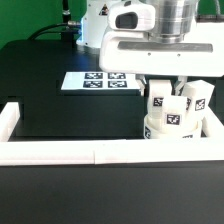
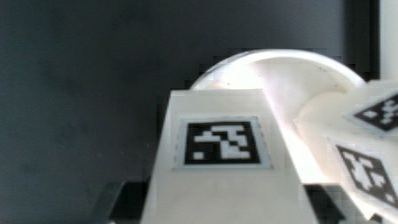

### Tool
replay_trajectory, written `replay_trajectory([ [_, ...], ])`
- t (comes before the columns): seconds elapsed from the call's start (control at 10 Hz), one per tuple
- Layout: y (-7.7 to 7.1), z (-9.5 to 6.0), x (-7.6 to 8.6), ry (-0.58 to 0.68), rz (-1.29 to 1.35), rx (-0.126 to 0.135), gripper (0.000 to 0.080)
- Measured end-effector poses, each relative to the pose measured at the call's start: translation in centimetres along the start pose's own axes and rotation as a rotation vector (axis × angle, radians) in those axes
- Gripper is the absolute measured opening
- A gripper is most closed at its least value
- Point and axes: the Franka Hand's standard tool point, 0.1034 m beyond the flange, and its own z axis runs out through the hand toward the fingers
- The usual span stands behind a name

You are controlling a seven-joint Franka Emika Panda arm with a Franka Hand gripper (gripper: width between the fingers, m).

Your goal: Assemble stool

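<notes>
Exterior view: the arm comes down from the top, w/ the gripper (image 1: 160, 86) low over the stool parts at the exterior view's right, near the corner of the white border rail (image 1: 60, 152). The round seat (image 1: 172, 130) sits on the black table (image 1: 50, 80), just inside the rail's long front stretch and close to its side piece on the exterior view's right. Three tagged leg blocks stand up from the seat: one leg (image 1: 160, 102) toward the exterior view's left, directly below the gripper; a second leg (image 1: 197, 97) toward the exterior view's right, tilted; a third leg (image 1: 174, 118) in front, between them and lower.

Gripper state: fingers partly apart and set either side of the left-hand leg's top, so it looks clamped on that leg (contact itself is partly hidden by the wrist housing).

Wrist view: that same leg (image 2: 221, 150) fills the middle of the frame, tag facing the cam, w/ dark finger pads (image 2: 134, 200) showing at its base on both sides. Behind it is the curved white seat edge (image 2: 285, 75), and another tagged block (image 2: 368, 140) sits just beside the held one, angled.

The marker board (image 1: 100, 81) lies flat on the table, well apart from the stool, toward the exterior view's left and further back.
</notes>
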Motion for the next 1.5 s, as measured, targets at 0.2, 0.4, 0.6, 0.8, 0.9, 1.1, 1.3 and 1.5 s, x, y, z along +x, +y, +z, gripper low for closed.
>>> replay_trajectory([
  [0.2, 0.9, 0.0, 1.3, 0.088, 0.195, 0.037, 0.0337],
  [0.4, 1.8, 0.0, 2.1, 0.152, 0.369, 0.091, 0.0337],
  [0.6, 2.2, 0.1, 2.1, 0.133, 0.678, 0.172, 0.0337],
  [0.8, 2.5, 0.1, 2.2, 0.108, 0.831, 0.206, 0.0337],
  [0.9, 2.4, 0.2, 2.2, 0.100, 0.902, 0.212, 0.0337],
  [1.1, 2.3, 0.2, 2.5, 0.038, 1.085, 0.208, 0.0337],
  [1.3, 1.4, 0.2, 3.0, -0.010, 1.418, 0.271, 0.0337],
  [1.5, -0.8, -0.4, 3.1, -0.053, 1.705, 0.323, 0.0337],
])
